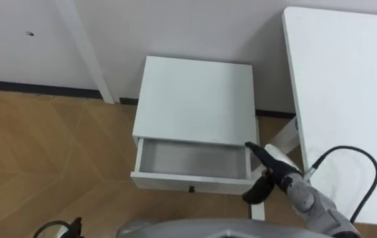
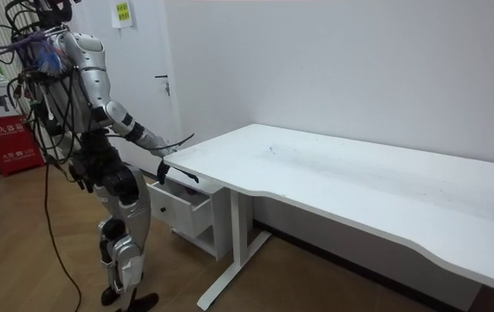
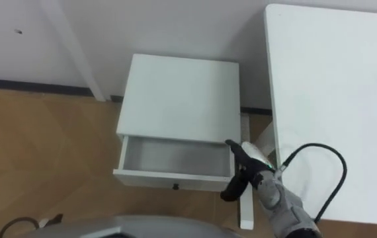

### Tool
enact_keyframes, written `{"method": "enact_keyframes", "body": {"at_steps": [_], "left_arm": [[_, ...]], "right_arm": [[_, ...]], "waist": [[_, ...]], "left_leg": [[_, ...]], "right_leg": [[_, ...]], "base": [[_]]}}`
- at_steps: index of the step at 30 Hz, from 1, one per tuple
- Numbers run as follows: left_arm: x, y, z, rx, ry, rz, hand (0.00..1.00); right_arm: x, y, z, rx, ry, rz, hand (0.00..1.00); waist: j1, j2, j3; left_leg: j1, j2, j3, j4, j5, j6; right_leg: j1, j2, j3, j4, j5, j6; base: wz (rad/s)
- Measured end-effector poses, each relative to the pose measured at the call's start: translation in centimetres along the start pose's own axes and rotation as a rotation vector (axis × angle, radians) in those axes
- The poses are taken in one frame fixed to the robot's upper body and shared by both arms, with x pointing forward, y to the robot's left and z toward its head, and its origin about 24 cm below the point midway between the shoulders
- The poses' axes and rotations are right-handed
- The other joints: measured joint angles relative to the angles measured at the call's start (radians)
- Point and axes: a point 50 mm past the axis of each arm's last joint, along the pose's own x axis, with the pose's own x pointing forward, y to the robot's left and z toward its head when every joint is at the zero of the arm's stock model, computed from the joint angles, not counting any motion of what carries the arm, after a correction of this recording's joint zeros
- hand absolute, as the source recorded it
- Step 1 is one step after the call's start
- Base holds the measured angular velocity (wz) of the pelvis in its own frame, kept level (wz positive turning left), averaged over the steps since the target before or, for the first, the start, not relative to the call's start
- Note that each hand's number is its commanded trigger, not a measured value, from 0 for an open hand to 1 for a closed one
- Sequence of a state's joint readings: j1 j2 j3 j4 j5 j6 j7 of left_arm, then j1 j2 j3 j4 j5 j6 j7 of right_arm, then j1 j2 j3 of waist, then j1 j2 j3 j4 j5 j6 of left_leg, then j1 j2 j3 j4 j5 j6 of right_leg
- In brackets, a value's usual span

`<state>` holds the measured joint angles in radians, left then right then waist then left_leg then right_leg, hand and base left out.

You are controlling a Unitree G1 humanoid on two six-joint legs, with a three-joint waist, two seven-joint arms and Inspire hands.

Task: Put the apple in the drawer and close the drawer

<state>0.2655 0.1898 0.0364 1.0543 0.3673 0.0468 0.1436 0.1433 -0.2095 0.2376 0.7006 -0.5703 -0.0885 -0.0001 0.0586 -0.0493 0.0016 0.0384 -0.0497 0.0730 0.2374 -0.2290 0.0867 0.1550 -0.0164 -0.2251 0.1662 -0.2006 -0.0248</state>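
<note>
Left eye view: a white bedside cabinet (image 1: 195, 99) stands against the wall, its drawer (image 1: 188, 182) pulled out so the grey bottom shows. The right hand (image 1: 276, 173) hovers at the drawer's right side, fingers (image 1: 253, 148) straight and apart, thumb pointing down. A white desk surface (image 1: 347, 99) lies just right of it.

Room view: the robot stands on the wooden floor (image 2: 22, 260) facing the cabinet, right arm reaching over the drawer by the desk's end. The left hand (image 2: 81, 176) hangs by the hip; its state cannot be told.

Right eye view: the same right hand sits beside the drawer's right wall.
</note>
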Motion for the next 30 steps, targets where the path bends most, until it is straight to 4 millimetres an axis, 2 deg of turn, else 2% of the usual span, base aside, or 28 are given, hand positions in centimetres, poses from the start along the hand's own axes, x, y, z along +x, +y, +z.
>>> {"method": "enact_keyframes", "body": {"at_steps": [2, 5, 6, 7, 8, 9, 10, 11, 12, 13, 14, 15, 16, 17, 18, 19, 20, 21, 22, 23, 24, 25, 26, 27, 28, 29, 30], "left_arm": [[-0.1, -0.2, -0.2, -0.006, 0.012, -0.002, 0.00], [-0.1, -0.5, -0.2, -0.048, 0.040, -0.001, 0.00], [-0.1, -0.6, -0.3, -0.052, 0.054, 0.000, 0.00], [-0.1, -0.9, -0.3, -0.054, 0.069, -0.006, 0.00], [-0.2, -1.1, -0.4, -0.054, 0.073, -0.009, 0.00], [-0.1, -1.0, -0.2, -0.054, 0.073, -0.008, 0.00], [0.0, -0.6, 0.1, -0.048, 0.065, 0.002, 0.00], [0.2, -0.2, 0.4, -0.030, 0.054, 0.009, 0.00], [0.2, 0.0, 0.6, -0.022, 0.048, 0.011, 0.00], [0.4, 0.2, 1.0, -0.005, 0.038, 0.012, 0.00], [0.6, 0.3, 1.6, 0.008, 0.031, 0.005, 0.00], [0.7, 0.3, 2.0, 0.007, 0.028, 0.003, 0.00], [0.9, 0.4, 2.6, 0.003, 0.027, -0.005, 0.00], [0.9, 0.3, 2.5, 0.004, 0.035, -0.012, 0.00], [1.0, 0.4, 2.8, 0.001, 0.035, -0.020, 0.00], [0.9, 0.4, 2.4, -0.008, 0.047, -0.025, 0.00], [0.9, 0.3, 2.1, -0.015, 0.058, -0.031, 0.00], [0.7, 0.0, 0.9, -0.021, 0.096, -0.043, 0.00], [0.9, 1.1, 1.1, -0.005, 0.076, -0.014, 0.00], [0.9, 1.8, 1.1, 0.002, 0.059, 0.004, 0.00], [0.9, 2.6, 0.8, -0.007, 0.046, 0.034, 0.00], [0.5, 2.1, -1.2, -0.011, 0.110, 0.030, 0.00], [0.2, 1.6, -1.9, -0.019, 0.127, 0.019, 0.00], [0.2, 1.4, -1.8, -0.023, 0.127, 0.015, 0.00], [0.2, 1.1, -1.8, -0.031, 0.126, 0.011, 0.00], [0.2, 1.1, -1.7, -0.038, 0.126, 0.014, 0.00], [0.2, 1.1, -1.7, -0.044, 0.127, 0.022, 0.00]], "right_arm": [[-0.2, 0.2, -0.8, 0.027, 0.032, -0.023, 0.00], [-0.6, 0.2, -2.7, 0.067, 0.111, -0.084, 0.00], [-0.8, 0.3, -3.4, 0.076, 0.146, -0.105, 0.00], [-1.2, 0.5, -4.7, 0.084, 0.208, -0.111, 0.00], [-1.5, 0.7, -5.5, 0.083, 0.248, -0.113, 0.00], [-2.1, 0.5, -6.7, 0.045, 0.309, -0.130, 0.00], [-2.4, 0.2, -7.7, 0.050, 0.361, -0.145, 0.00], [-2.9, 0.4, -8.6, 0.056, 0.418, -0.137, 0.00], [-3.1, 0.6, -9.1, 0.056, 0.442, -0.125, 0.00], [-3.5, 1.2, -9.8, 0.064, 0.486, -0.095, 0.00], [-4.0, 1.8, -10.6, 0.076, 0.529, -0.055, 0.00], [-4.2, 2.1, -10.8, 0.090, 0.543, -0.037, 0.00], [-4.7, 3.0, -11.4, 0.126, 0.577, 0.008, 0.00], [-4.9, 3.2, -11.6, 0.144, 0.590, 0.021, 0.00], [-5.7, 4.2, -12.4, 0.190, 0.639, 0.058, 0.00], [-6.5, 5.0, -13.1, 0.246, 0.703, 0.081, 0.00], [-7.0, 5.3, -13.5, 0.275, 0.738, 0.088, 0.00], [-7.5, 5.8, -13.8, 0.340, 0.790, 0.086, 0.00], [-8.2, 7.0, -14.0, 0.384, 0.832, 0.107, 0.00], [-8.5, 7.4, -14.1, 0.401, 0.852, 0.112, 0.00], [-8.5, 7.7, -14.0, 0.429, 0.870, 0.115, 0.00], [-8.5, 7.7, -14.0, 0.432, 0.872, 0.116, 0.00], [-8.5, 7.4, -14.1, 0.430, 0.870, 0.106, 0.00], [-8.3, 7.2, -14.0, 0.427, 0.863, 0.098, 0.00], [-7.8, 6.7, -13.8, 0.422, 0.850, 0.080, 0.00], [-7.0, 6.1, -13.3, 0.424, 0.820, 0.064, 0.00], [-6.6, 5.7, -13.0, 0.422, 0.805, 0.056, 0.00]], "waist": [[0.000, 0.001, -0.0028], [-0.003, 0.007, -0.0080], [-0.011, 0.009, -0.0099], [-0.022, 0.020, -0.0133], [-0.031, 0.027, -0.0124], [-0.048, 0.039, -0.0129], [-0.064, 0.040, -0.0135], [-0.069, 0.038, -0.0162], [-0.069, 0.039, -0.0157], [-0.077, 0.050, -0.0131], [-0.080, 0.068, -0.0137], [-0.080, 0.078, -0.0114], [-0.086, 0.100, 0.0000], [-0.084, 0.108, 0.0023], [-0.095, 0.123, 0.0123], [-0.114, 0.139, 0.0125], [-0.119, 0.159, 0.0088], [-0.131, 0.115, 0.0048], [-0.134, 0.096, 0.0093], [-0.129, 0.104, 0.0136], [-0.126, 0.088, 0.0162], [-0.112, 0.059, 0.0173], [-0.097, 0.052, 0.0154], [-0.088, 0.052, 0.0124], [-0.073, 0.041, 0.0062], [-0.073, 0.029, 0.0033], [-0.069, 0.021, -0.0012]], "left_leg": [[0.012, -0.004, -0.011, -0.001, -0.004, 0.006], [0.016, -0.022, -0.039, 0.001, -0.001, 0.023], [0.018, -0.034, -0.051, 0.002, 0.000, 0.034], [0.017, -0.045, -0.066, 0.011, -0.005, 0.047], [0.016, -0.051, -0.079, 0.021, -0.009, 0.055], [0.015, -0.056, -0.074, 0.039, -0.017, 0.068], [0.012, -0.066, -0.072, 0.056, -0.022, 0.081], [0.016, -0.077, -0.053, 0.075, -0.026, 0.097], [0.015, -0.082, -0.046, 0.083, -0.027, 0.104], [-0.005, -0.085, -0.031, 0.116, -0.036, 0.122], [-0.032, -0.081, -0.015, 0.149, -0.040, 0.129], [-0.047, -0.079, -0.012, 0.160, -0.040, 0.129], [-0.064, -0.073, -0.006, 0.179, -0.040, 0.128], [-0.067, -0.068, -0.005, 0.182, -0.041, 0.127], [-0.077, -0.060, 0.000, 0.186, -0.044, 0.121], [-0.082, -0.055, 0.010, 0.182, -0.068, 0.066], [-0.069, -0.055, 0.024, 0.165, -0.074, 0.021], [-0.048, -0.066, 0.043, 0.181, -0.078, -0.139], [-0.125, 0.000, -0.011, 0.396, -0.140, -0.035], [-0.153, 0.049, -0.056, 0.445, -0.222, -0.046], [-0.169, 0.051, -0.038, 0.497, -0.285, 0.010], [-0.129, 0.046, -0.028, 0.475, -0.290, -0.005], [-0.107, 0.052, -0.014, 0.429, -0.275, -0.030], [-0.100, 0.052, -0.003, 0.397, -0.260, -0.044], [-0.088, 0.052, 0.008, 0.324, -0.217, -0.034], [-0.077, 0.052, 0.013, 0.248, -0.169, -0.024], [-0.071, 0.052, 0.018, 0.217, -0.150, -0.026]], "right_leg": [[0.015, -0.002, -0.005, 0.001, 0.001, 0.002], [0.025, -0.018, -0.012, 0.007, -0.003, 0.017], [0.023, -0.031, -0.025, 0.027, -0.012, 0.033], [0.002, -0.048, -0.026, 0.090, -0.028, 0.055], [-0.013, -0.059, -0.024, 0.143, -0.039, 0.063], [-0.067, -0.085, -0.023, 0.287, -0.052, 0.073], [-0.156, -0.121, -0.010, 0.473, -0.039, 0.073], [-0.253, -0.156, 0.020, 0.658, 0.020, 0.071], [-0.307, -0.170, 0.038, 0.747, 0.067, 0.069], [-0.429, -0.179, 0.078, 0.942, 0.120, 0.067], [-0.572, -0.181, 0.117, 1.181, 0.112, 0.063], [-0.636, -0.177, 0.134, 1.306, 0.109, 0.062], [-0.752, -0.170, 0.145, 1.534, 0.095, 0.067], [-0.801, -0.170, 0.142, 1.621, 0.089, 0.065], [-0.883, -0.171, 0.141, 1.748, 0.080, 0.062], [-0.931, -0.176, 0.144, 1.808, 0.075, 0.063], [-0.940, -0.170, 0.146, 1.809, 0.072, 0.058], [-0.930, -0.193, 0.171, 1.742, 0.063, 0.050], [-0.894, -0.227, 0.186, 1.633, 0.053, 0.073], [-0.868, -0.224, 0.195, 1.553, 0.045, 0.089], [-0.773, -0.227, 0.220, 1.324, 0.032, 0.108], [-0.618, -0.214, 0.195, 1.055, 0.029, 0.113], [-0.488, -0.191, 0.165, 0.809, 0.026, 0.116], [-0.444, -0.180, 0.154, 0.709, 0.019, 0.120], [-0.374, -0.153, 0.141, 0.526, 0.012, 0.128], [-0.307, -0.127, 0.141, 0.363, 0.013, 0.128], [-0.280, -0.119, 0.142, 0.295, 0.017, 0.127]], "base": [[0.20], [0.33], [0.38], [0.46], [0.59], [0.72], [0.74], [0.50], [0.25], [0.08], [0.00], [-0.14], [-0.14], [-0.10], [0.00], [-0.04], [-0.14], [0.12], [0.25], [0.39], [-0.13], [-0.34], [-0.45], [-0.41], [-0.34], [-0.28], [-0.36]]}}
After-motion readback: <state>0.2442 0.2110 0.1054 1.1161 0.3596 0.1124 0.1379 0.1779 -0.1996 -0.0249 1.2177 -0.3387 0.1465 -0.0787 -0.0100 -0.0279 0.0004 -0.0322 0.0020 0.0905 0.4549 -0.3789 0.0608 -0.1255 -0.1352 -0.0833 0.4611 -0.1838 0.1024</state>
